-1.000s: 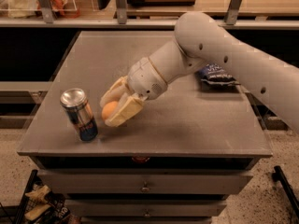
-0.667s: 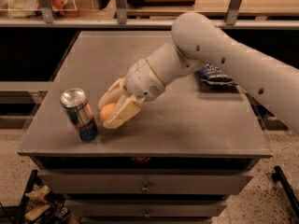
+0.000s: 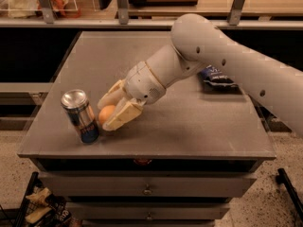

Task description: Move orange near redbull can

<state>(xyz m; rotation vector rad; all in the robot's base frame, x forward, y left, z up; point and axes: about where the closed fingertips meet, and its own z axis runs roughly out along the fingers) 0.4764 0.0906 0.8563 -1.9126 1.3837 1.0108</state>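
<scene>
The orange sits low at the tabletop, between the two cream fingers of my gripper, which is opening. One finger lies behind the orange and the other in front of it. The redbull can, blue and silver with a shiny top, stands upright near the table's front left corner. The orange is just right of the can, a small gap apart. I cannot tell if the orange rests on the table.
A dark blue chip bag lies at the right side of the grey table, behind my arm. A shelf rail runs along the back. Drawers sit under the front edge.
My gripper is opening, and the orange has moved a little to the left, closing the gap to the can. The can has not moved.
</scene>
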